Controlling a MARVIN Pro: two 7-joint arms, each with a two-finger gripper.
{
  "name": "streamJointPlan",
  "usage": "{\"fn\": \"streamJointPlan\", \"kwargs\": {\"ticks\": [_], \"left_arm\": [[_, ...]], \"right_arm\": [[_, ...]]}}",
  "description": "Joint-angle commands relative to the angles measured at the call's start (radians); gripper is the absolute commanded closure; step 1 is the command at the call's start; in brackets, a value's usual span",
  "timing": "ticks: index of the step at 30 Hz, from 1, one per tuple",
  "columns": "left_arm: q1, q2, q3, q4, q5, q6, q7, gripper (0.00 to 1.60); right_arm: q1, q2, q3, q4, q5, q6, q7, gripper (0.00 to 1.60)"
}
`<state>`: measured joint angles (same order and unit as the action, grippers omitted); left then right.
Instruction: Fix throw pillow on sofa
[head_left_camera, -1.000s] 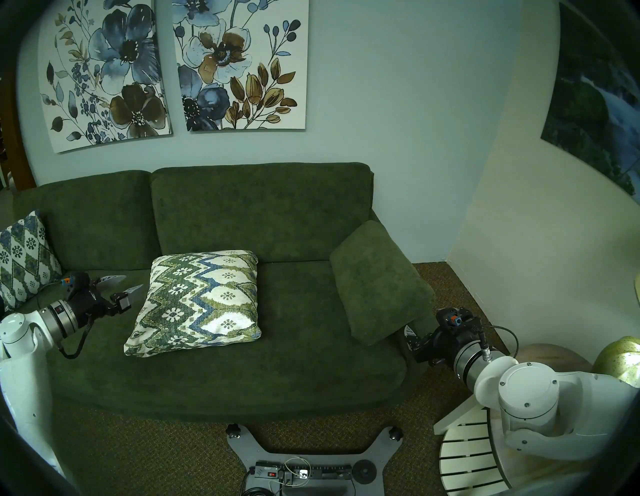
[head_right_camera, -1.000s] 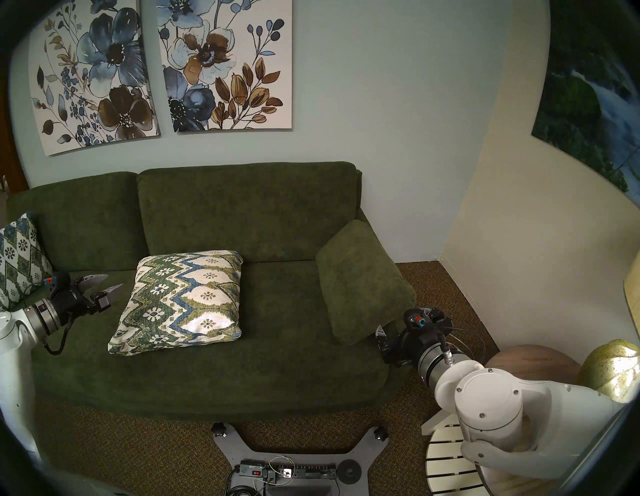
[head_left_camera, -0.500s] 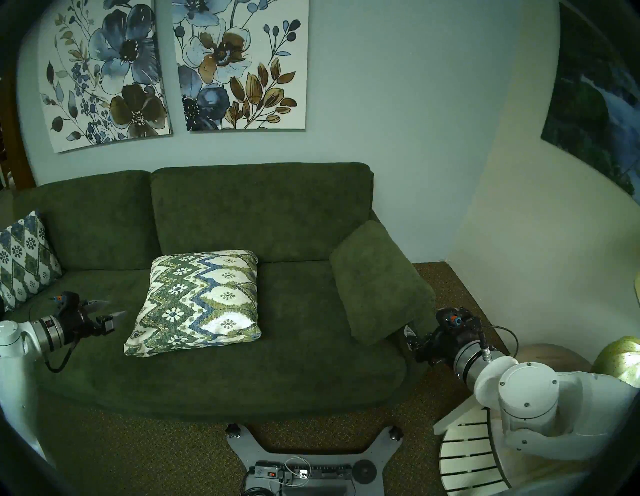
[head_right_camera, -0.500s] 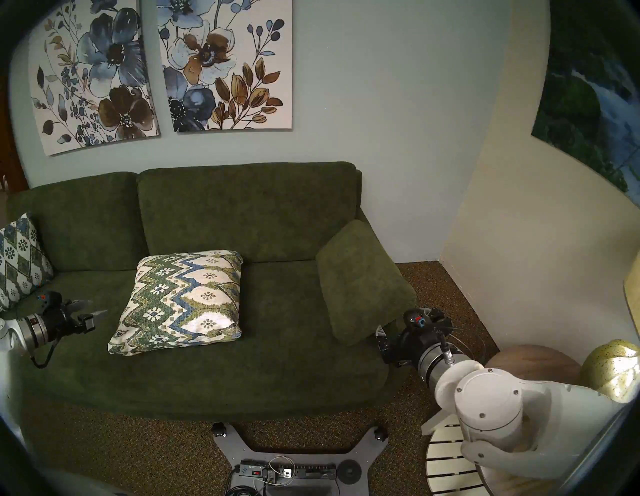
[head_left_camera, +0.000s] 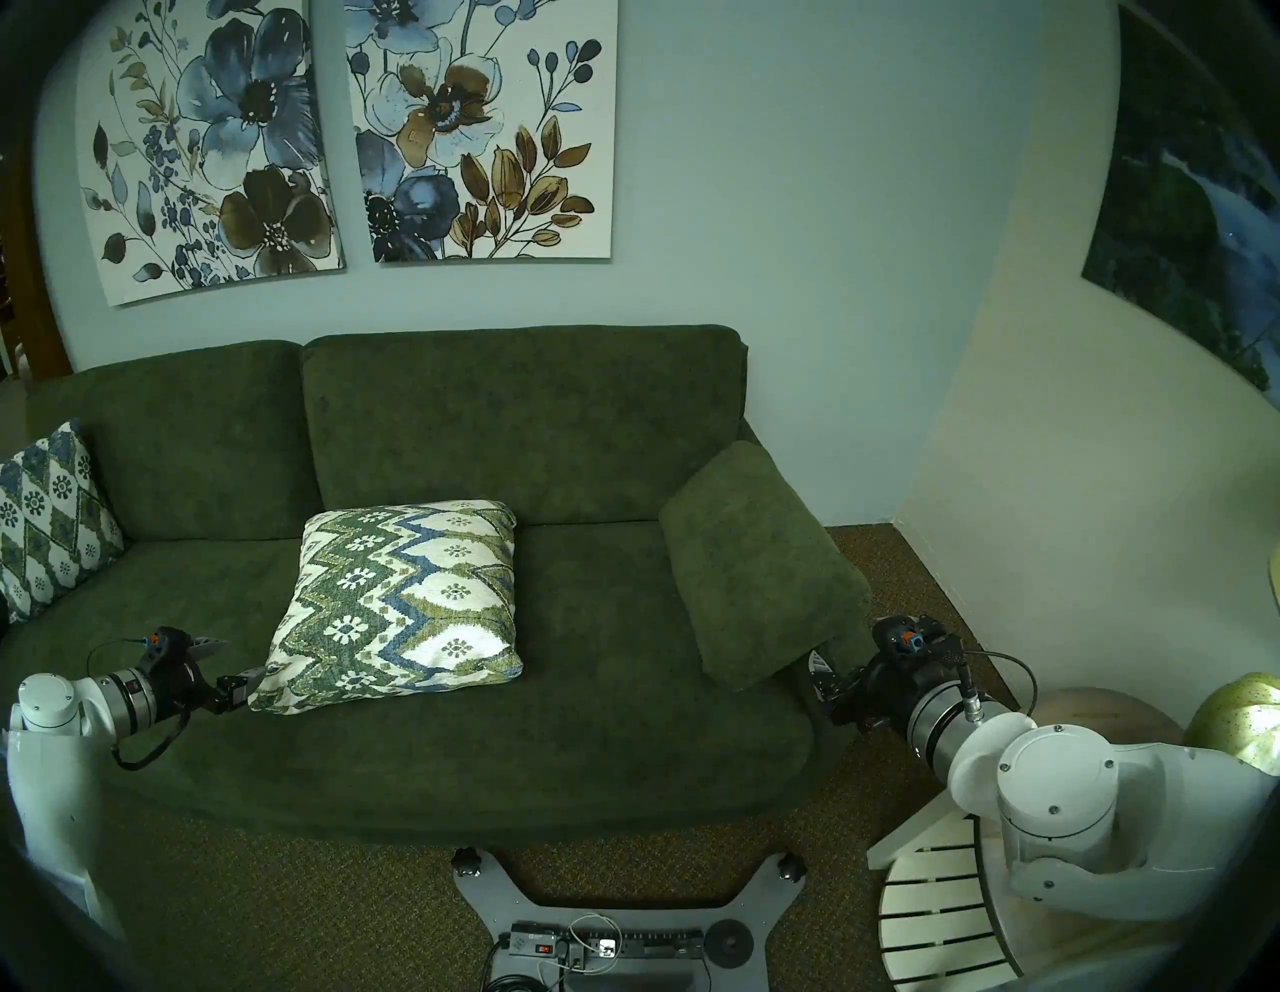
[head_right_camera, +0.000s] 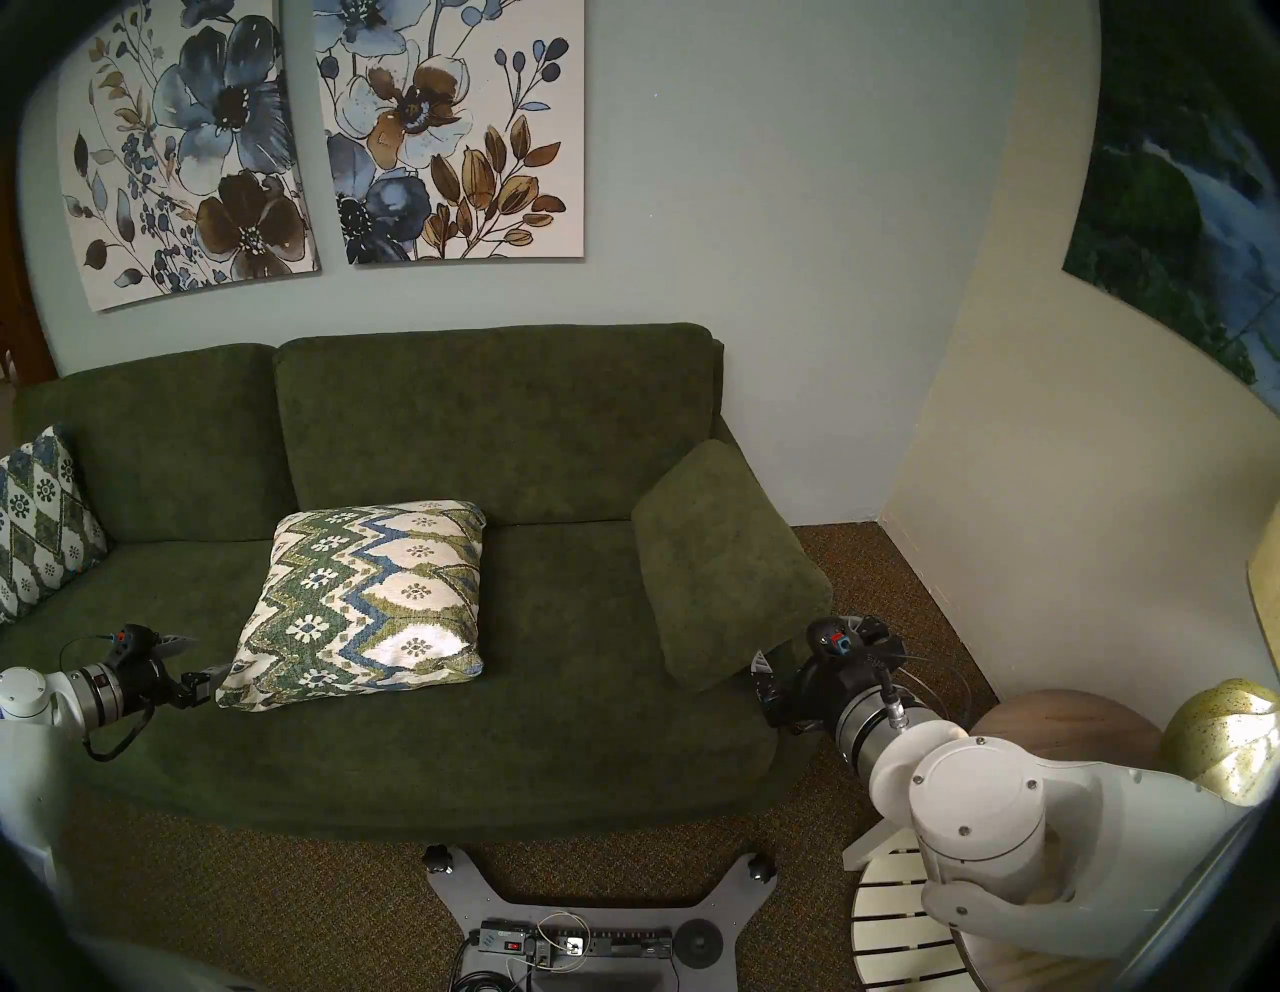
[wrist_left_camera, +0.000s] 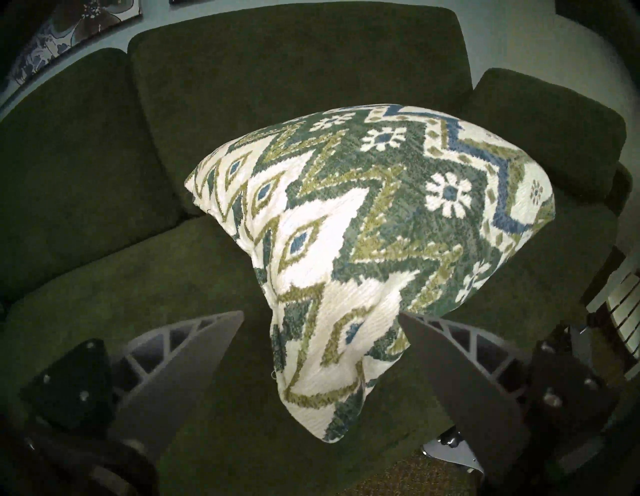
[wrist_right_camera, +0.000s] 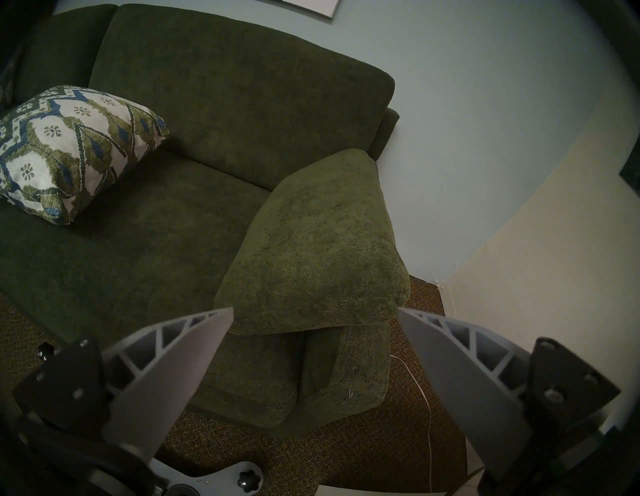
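While the plump cream throw pillow with green and blue zigzag chevrons lies flat on the seat of the dark green textured two-seat sofa, its near-left corner sits between the spread fingers of the left gripper.

Only the left wrist view shows that corner reaching down between the two pale ribbed fingers, jaws wide apart and not pressing the fabric; the head view shows just one fingertip at the pillow's edge, with the left gripper low over the seat front and its white arm reaching in from the left. From the right wrist view, the right gripper has its jaws apart in front of the plain dark green cushion leaning on the sofa's right arm, while the head view shows a pale fingertip just below that cushion's lower edge. A blue-and-white diamond-patterned pillow stands at the sofa's far left.
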<state>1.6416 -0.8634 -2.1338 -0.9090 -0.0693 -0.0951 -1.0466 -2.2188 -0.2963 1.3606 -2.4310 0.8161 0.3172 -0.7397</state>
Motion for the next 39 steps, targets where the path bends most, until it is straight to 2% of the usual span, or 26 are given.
{"fn": "streamJointPlan", "kwargs": {"ticks": [1,8,11,13,14,19,25,26,27,28,29,30,36,39], "left_arm": [[-0.121,0.013,0.091,0.059,0.029,-0.039,0.053,0.0],[-0.189,-0.009,0.203,0.144,0.072,-0.044,0.166,0.0],[-0.231,-0.014,0.241,0.199,0.093,-0.037,0.2,0.0],[-0.227,-0.019,0.251,0.203,0.095,-0.033,0.22,0.0],[-0.262,-0.032,0.269,0.25,0.109,-0.028,0.243,0.0],[-0.296,-0.067,0.265,0.305,0.098,-0.03,0.309,0.0],[-0.372,-0.076,0.272,0.389,0.103,-0.007,0.348,0.0],[-0.364,-0.078,0.269,0.385,0.097,-0.005,0.353,0.31],[-0.364,-0.078,0.269,0.385,0.097,-0.005,0.353,0.31],[-0.395,-0.078,0.272,0.416,0.102,0.003,0.355,1.04],[-0.384,-0.078,0.271,0.407,0.097,0.001,0.354,1.37],[-0.411,-0.077,0.273,0.435,0.101,0.006,0.355,1.6],[-0.465,-0.06,0.264,0.488,0.076,0.002,0.308,1.6],[-0.48,-0.051,0.249,0.473,0.048,-0.028,0.242,1.6]], "right_arm": [[0.003,0.002,0.004,-0.002,-0.002,0.0,-0.001,0.0],[0.003,0.002,0.003,-0.002,-0.002,0.0,-0.001,0.0],[0.003,0.001,0.003,-0.002,-0.002,0.0,-0.001,0.0],[0.003,0.001,0.003,-0.002,-0.001,0.0,-0.001,0.0],[0.003,0.001,0.003,-0.002,-0.001,0.0,-0.001,0.0],[0.003,0.001,0.003,-0.002,-0.001,-0.001,-0.001,0.0],[0.003,0.001,0.002,-0.001,-0.001,-0.001,-0.001,0.0],[0.003,0.001,0.002,-0.001,-0.001,-0.001,-0.001,0.0],[0.003,0.001,0.002,-0.001,-0.001,-0.001,-0.001,0.0],[0.003,0.001,0.002,-0.001,-0.001,-0.001,-0.001,0.0],[0.003,0.001,0.002,-0.001,-0.001,-0.001,-0.001,0.0],[0.003,0.001,0.002,-0.001,-0.001,-0.001,-0.001,0.0],[0.003,0.001,0.003,-0.002,-0.001,-0.001,-0.001,0.0],[0.003,0.001,0.003,-0.002,-0.001,-0.001,-0.001,0.0]]}}
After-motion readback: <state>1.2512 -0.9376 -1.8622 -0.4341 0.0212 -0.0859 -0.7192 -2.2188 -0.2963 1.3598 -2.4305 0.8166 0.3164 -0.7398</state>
